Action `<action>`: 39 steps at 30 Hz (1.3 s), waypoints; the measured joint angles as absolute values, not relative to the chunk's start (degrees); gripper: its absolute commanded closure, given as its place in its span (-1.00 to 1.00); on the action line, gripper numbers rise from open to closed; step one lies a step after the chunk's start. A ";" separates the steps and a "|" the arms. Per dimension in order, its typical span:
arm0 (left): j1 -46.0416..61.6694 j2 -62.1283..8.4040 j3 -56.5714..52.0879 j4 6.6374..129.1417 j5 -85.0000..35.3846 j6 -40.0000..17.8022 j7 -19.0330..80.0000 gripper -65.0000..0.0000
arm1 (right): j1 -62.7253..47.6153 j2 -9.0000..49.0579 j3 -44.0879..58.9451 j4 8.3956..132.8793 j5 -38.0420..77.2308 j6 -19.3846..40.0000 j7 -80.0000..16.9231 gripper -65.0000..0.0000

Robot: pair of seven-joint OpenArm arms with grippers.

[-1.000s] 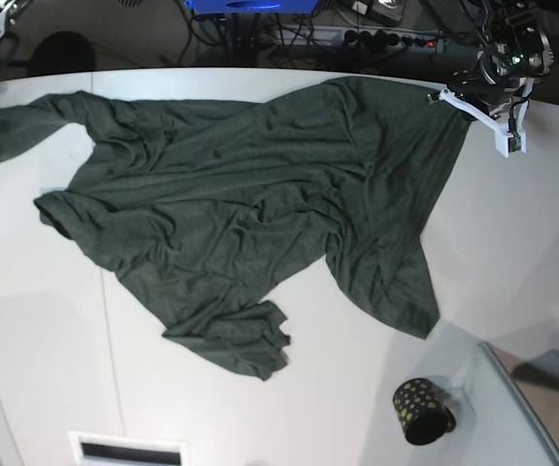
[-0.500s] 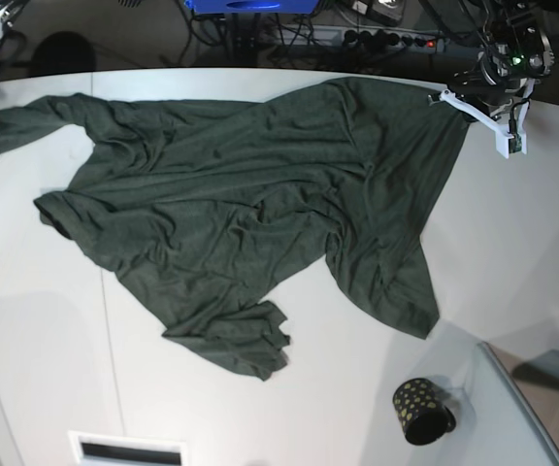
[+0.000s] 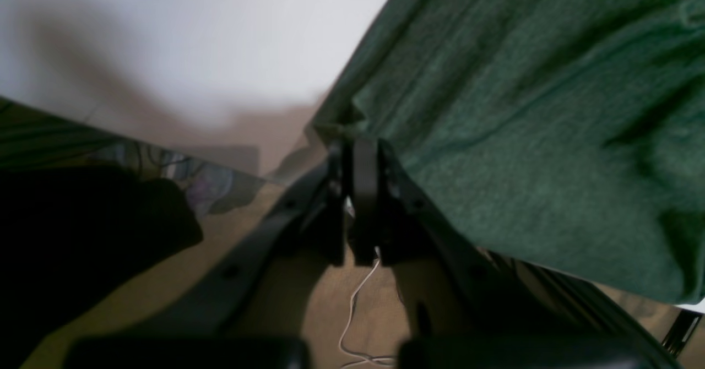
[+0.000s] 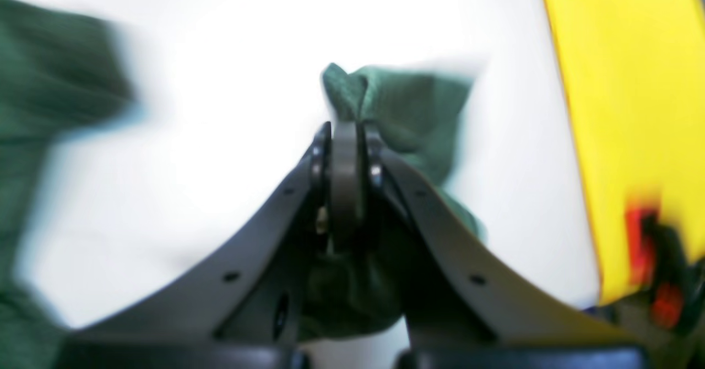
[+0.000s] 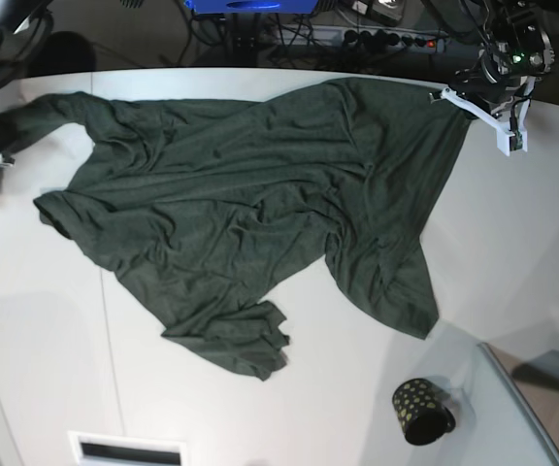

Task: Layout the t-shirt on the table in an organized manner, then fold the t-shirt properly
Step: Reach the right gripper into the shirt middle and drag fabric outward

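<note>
Dark green t-shirt [image 5: 250,209] spread rumpled across the white table [image 5: 512,243], reaching from the far-left edge to the far-right corner; one lobe hanging toward the near side at centre, another pointing near-right toward the cup [image 5: 421,411]; creased throughout, not flat.

Left gripper [image 3: 361,154] closed on the t-shirt's far-right corner, at the table's far edge; jaws pressed together in the wrist view with green cloth bunched at their tips; fabric running away to the right of that view, bare white tabletop to its left.

Right gripper [image 4: 346,132] clamped on a fold of the t-shirt at the far-left end; fingers [image 4: 336,154] together in the wrist view, a green tuft poking out above the tips and more cloth bunched below between the finger arms; view blurred; yellow object [image 4: 622,110] along its right side.

Black gold-dotted cup standing upright near the near-right edge, well apart from the shirt; dark seam [image 5: 112,349] running down the tabletop at left; slotted white panel [image 5: 129,449] at the near edge.
</note>
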State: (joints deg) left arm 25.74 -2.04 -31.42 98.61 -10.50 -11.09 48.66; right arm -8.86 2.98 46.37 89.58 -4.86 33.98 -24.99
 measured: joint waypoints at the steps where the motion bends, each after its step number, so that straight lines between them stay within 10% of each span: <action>1: 25.74 -2.04 -31.42 98.61 -10.59 -11.11 48.66 1.00 | -9.63 1.85 46.26 93.23 -5.26 35.11 -26.55 1.00; 10: 25.74 -1.93 -31.35 98.65 -10.52 -11.09 48.66 1.00 | -18.90 -3.81 23.94 116.09 -4.67 40.16 -29.65 1.00; 25: 25.63 -1.83 -31.20 98.67 -10.50 -11.09 48.71 1.00 | 1.10 -4.43 -13.26 101.60 -5.37 40.25 -35.44 0.84; 32: 25.65 -1.63 -31.31 98.67 -10.57 -11.09 48.66 1.00 | 3.40 -6.13 -4.12 102.32 -4.91 40.10 -46.06 -0.33; 39: 25.74 -1.76 -31.42 98.74 -10.46 -11.11 48.66 1.00 | -8.56 -8.21 30.98 108.68 -3.16 34.76 -46.85 -0.42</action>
State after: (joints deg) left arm 25.74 -1.76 -31.42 98.74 -10.46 -11.11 48.66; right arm -8.56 -8.21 30.98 108.68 -3.16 34.76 -46.85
